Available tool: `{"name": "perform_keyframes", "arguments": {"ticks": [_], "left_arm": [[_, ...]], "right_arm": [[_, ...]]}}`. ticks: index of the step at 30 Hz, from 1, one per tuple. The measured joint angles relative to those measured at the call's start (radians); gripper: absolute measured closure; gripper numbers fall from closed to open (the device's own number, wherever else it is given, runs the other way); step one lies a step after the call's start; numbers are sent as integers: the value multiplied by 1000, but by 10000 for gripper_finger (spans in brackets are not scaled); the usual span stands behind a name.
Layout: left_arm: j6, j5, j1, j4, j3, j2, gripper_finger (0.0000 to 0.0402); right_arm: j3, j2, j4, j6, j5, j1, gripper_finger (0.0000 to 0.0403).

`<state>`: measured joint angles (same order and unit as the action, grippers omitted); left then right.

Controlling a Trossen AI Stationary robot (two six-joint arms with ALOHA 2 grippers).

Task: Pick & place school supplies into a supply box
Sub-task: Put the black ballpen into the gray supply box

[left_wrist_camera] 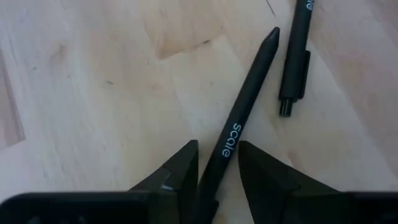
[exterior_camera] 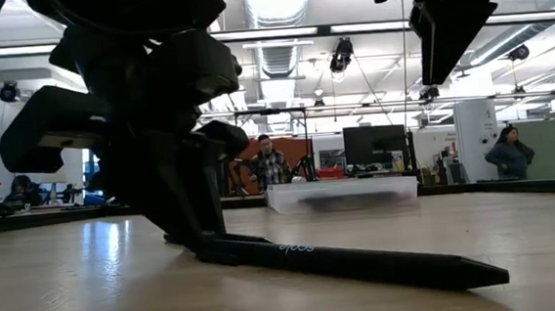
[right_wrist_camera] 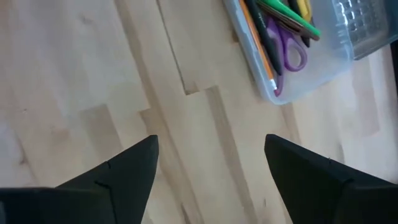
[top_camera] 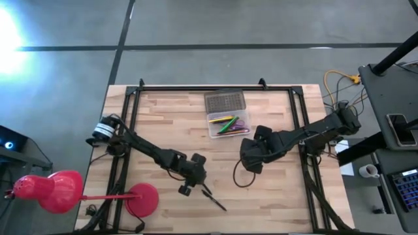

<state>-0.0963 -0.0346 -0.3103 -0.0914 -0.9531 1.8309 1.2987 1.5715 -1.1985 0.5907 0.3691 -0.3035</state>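
Pick-up in hand: left claw (left_wrist_camera: 217, 168) straddles the black pencil (left_wrist_camera: 245, 109) narrowly on the table (top_camera: 163, 124); next, close, lift, carry to supply box (top_camera: 228, 124); right claw (right_wrist_camera: 211, 168) waits wide.

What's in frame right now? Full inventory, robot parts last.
supply box: 1, clear, grey ribbed lid open, table's far middle
scissors: 1, purple handles, inside the box
pens and pencils in box: several, green, yellow, orange, dark; exact count unclear
pencil marked "scale": 1, black, flat on the table between the left gripper's fingers
pen: 1, black, with clip, on the table beside that pencil
desk lamp: 1, red, near left table corner
table: 1, light wood, black frame
people: 2, in the room behind the table
left gripper: fingers either side of the black pencil, grip unclear
right gripper: open, empty, above bare wood near the box
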Motion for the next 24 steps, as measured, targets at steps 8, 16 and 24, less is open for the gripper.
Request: {"name": "perform_keyframes", "arguments": {"ticks": [8, 16, 24], "left_arm": [[13, -29, 39, -45, -1, -13, 386], [18, 2, 226, -125, -41, -170, 390], [-61, -4, 492, -195, -347, -83, 390]], "right_arm": [[0, -5, -60, 40, 0, -41, 130], [-9, -48, -150, 170, 51, -119, 144], [-64, -80, -151, 334, 80, -134, 147]]}}
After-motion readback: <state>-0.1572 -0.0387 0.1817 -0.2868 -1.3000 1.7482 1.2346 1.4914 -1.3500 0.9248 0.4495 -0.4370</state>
